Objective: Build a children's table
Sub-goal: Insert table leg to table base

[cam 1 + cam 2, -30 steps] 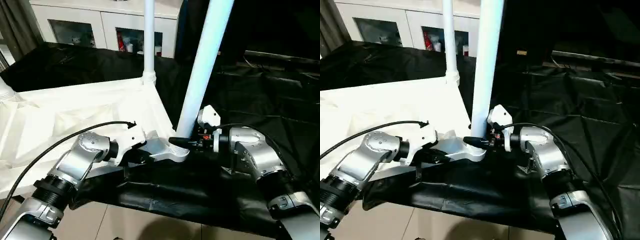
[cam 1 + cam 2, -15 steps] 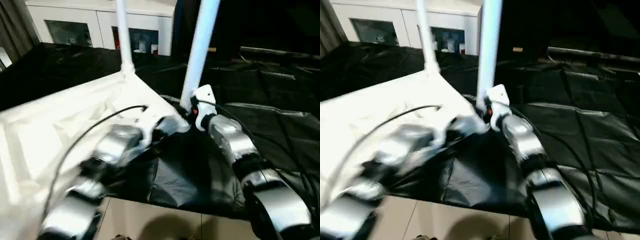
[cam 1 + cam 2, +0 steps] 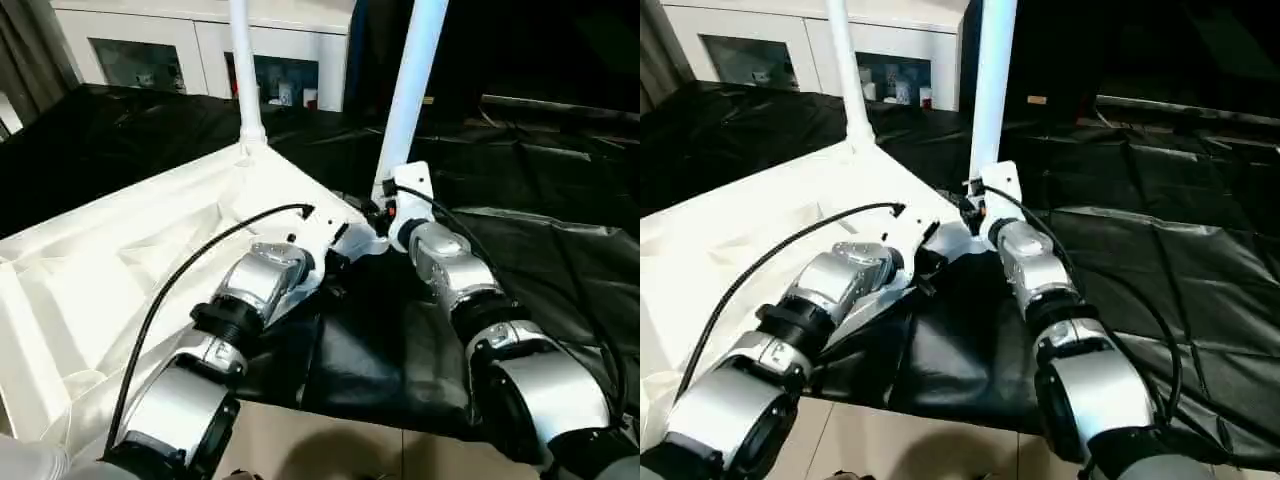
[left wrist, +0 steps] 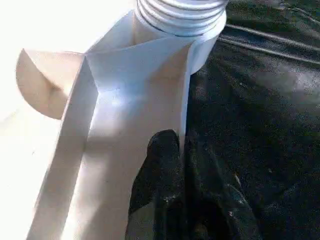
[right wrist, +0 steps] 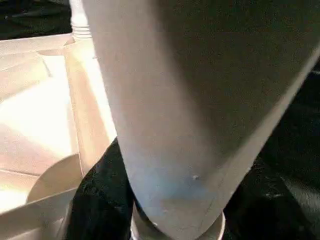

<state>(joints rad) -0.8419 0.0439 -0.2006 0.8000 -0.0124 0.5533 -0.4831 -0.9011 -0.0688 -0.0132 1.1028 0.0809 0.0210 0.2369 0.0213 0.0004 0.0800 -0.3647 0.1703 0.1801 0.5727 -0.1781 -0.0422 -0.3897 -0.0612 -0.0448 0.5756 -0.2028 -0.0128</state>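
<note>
- Upside down on a black crinkled plastic sheet (image 3: 520, 170): the all-white plastic children's table (image 3: 110, 270), square top with ribbed underside turned up, one corner pointing toward the robot's two silver forearms.
- Standing upright in the round socket at that near corner: a long white cylindrical tube leg (image 3: 408, 95), reaching past the upper edge of both head views.
- Planted in the next corner socket, farther back: a second white tube leg (image 3: 243, 70), also upright.
- Clamped shut on the thin white side wall of the tabletop just beside the near corner socket: the left gripper (image 4: 181, 165), one black finger (image 4: 160, 175) inside the wall, the other outside, over the black sheet.
- Seen in the left wrist view right beyond those fingers: the ribbed white collar (image 4: 181, 12) of the near socket.
- Wrapped around the base of the near leg, just above its socket: the right gripper (image 3: 378, 212), grasping the tube, fingers largely hidden behind its white wrist housing.
- Looming large and close in the right wrist view: the same near leg, rising from its socket, with the far leg and the table's raised rim behind.
- Trailing over the left forearm: a black cable (image 3: 190, 280).
- Against the back wall: a white cabinet with glass doors (image 3: 150, 45), small items dimly visible inside.
</note>
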